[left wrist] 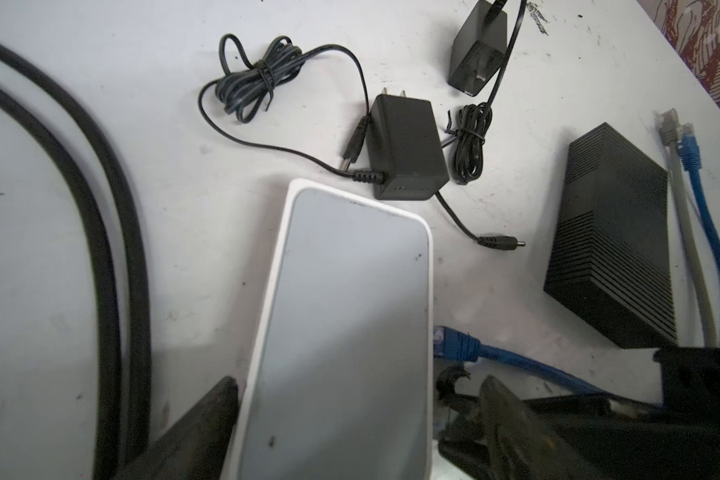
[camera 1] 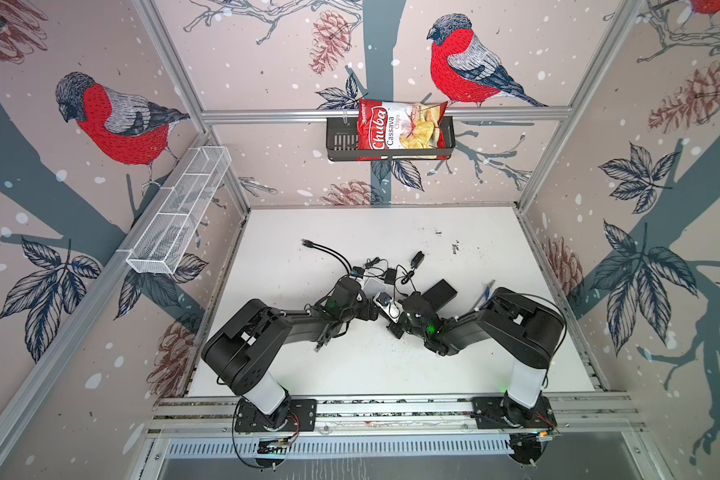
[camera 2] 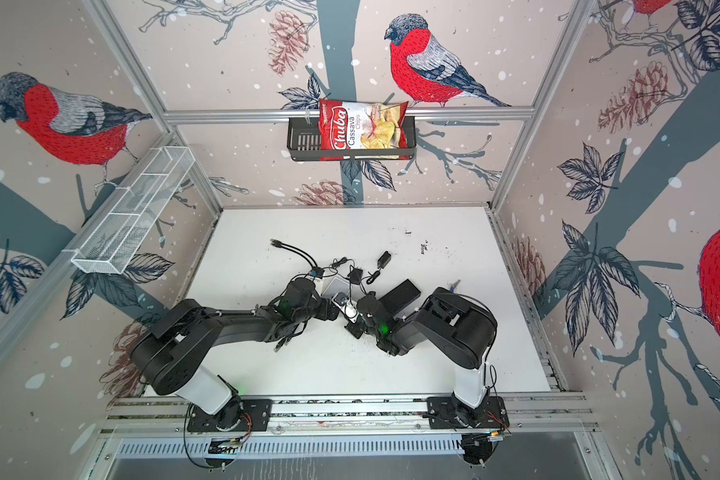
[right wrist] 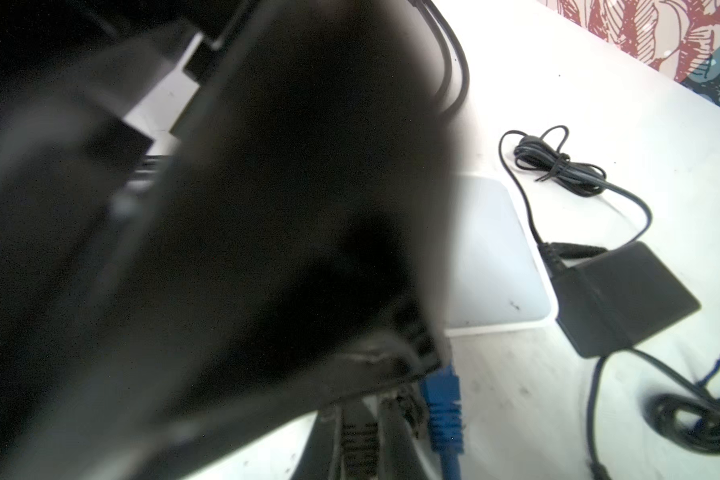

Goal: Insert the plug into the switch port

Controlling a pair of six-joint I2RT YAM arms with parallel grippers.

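The white switch (left wrist: 341,316) lies flat on the table, also a pale slab in a top view (camera 1: 373,286). My left gripper (left wrist: 360,381) straddles it with wide jaws. One of its fingers (left wrist: 213,415) touches the switch's edge, while the other stands apart from it. The blue plug (left wrist: 454,343) meets the switch's side wall with its front end; the port itself is hidden. My right gripper (right wrist: 371,419) is shut, and the blue plug (right wrist: 443,409) sits just beside its fingers, not between them. The left gripper's body blocks much of the right wrist view.
A black ribbed box (left wrist: 612,232) lies near the switch. Two black power adapters (left wrist: 404,149) (left wrist: 479,50) lie beyond it with bundled cords. Loose grey and blue cables (left wrist: 682,174) and two thick black cables (left wrist: 113,232) are also there. A chips bag (camera 1: 400,129) hangs on the back wall.
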